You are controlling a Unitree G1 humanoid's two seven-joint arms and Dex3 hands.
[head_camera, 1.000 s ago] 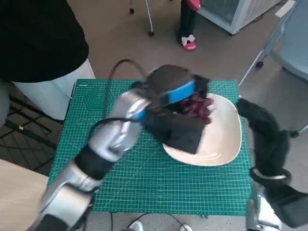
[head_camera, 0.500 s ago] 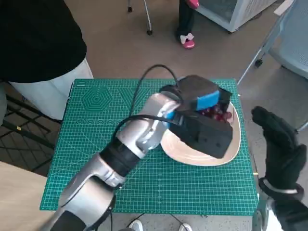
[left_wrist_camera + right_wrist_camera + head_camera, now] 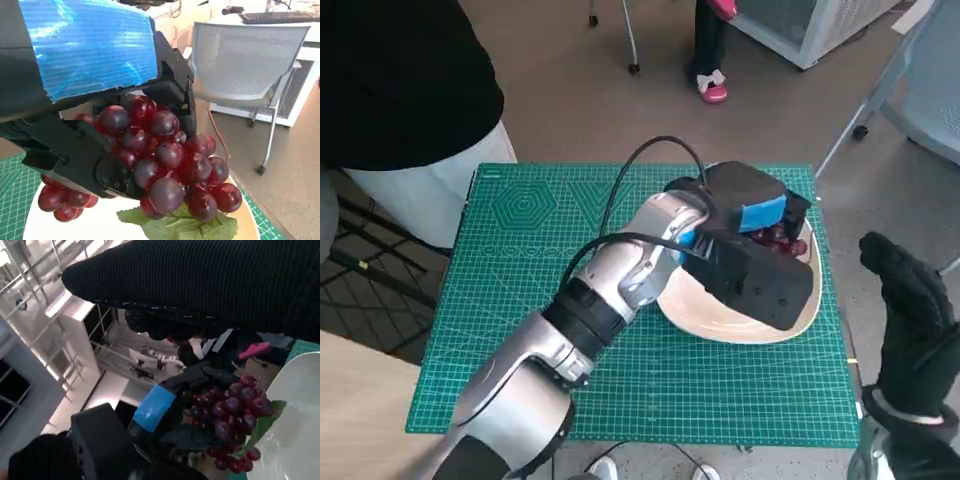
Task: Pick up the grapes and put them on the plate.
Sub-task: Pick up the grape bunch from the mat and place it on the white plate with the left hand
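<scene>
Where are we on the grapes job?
Pickup done: the left hand grips the grapes. In hand: the bunch hangs over the plate, its leaf at the plate surface. Left: release and withdraw. The right hand is off beside the mat, holding nothing.

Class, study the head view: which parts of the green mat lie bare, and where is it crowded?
Bare: the mat left of the left forearm, and its near strip below the plate. Crowded: the far right corner, where the left hand holds the grapes over the plate.
</scene>
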